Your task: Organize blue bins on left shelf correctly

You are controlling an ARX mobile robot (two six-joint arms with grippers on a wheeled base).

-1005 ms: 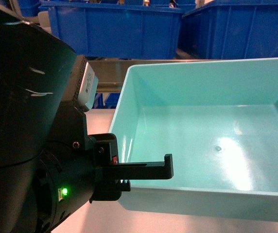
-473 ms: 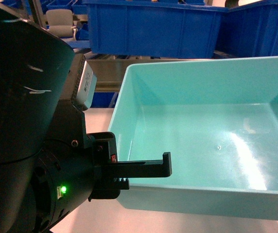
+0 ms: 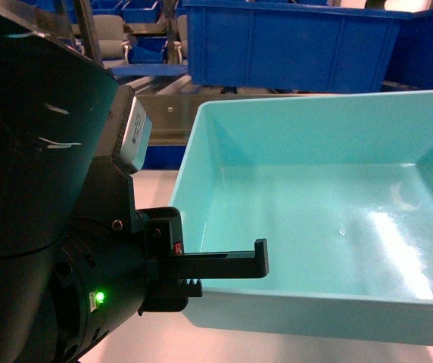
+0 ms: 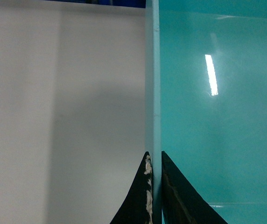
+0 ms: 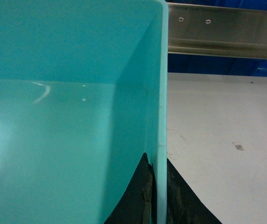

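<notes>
Above the table (image 4: pixel 54 116), turquoise bin (image 3: pixel 315 219) level, mouth up, long axis left-right

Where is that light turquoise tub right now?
The turquoise tub fills the right of the head view, above the pale tabletop, in front of the steel rail and dark blue bins. Left gripper and right gripper pinch opposite walls.

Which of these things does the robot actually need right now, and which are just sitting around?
Needed:
- turquoise tub, empty, gripped on opposite walls
- left gripper
- right gripper
- steel shelf rail behind it

Just there:
- dark blue bins behind
- pale table under the tub
</notes>
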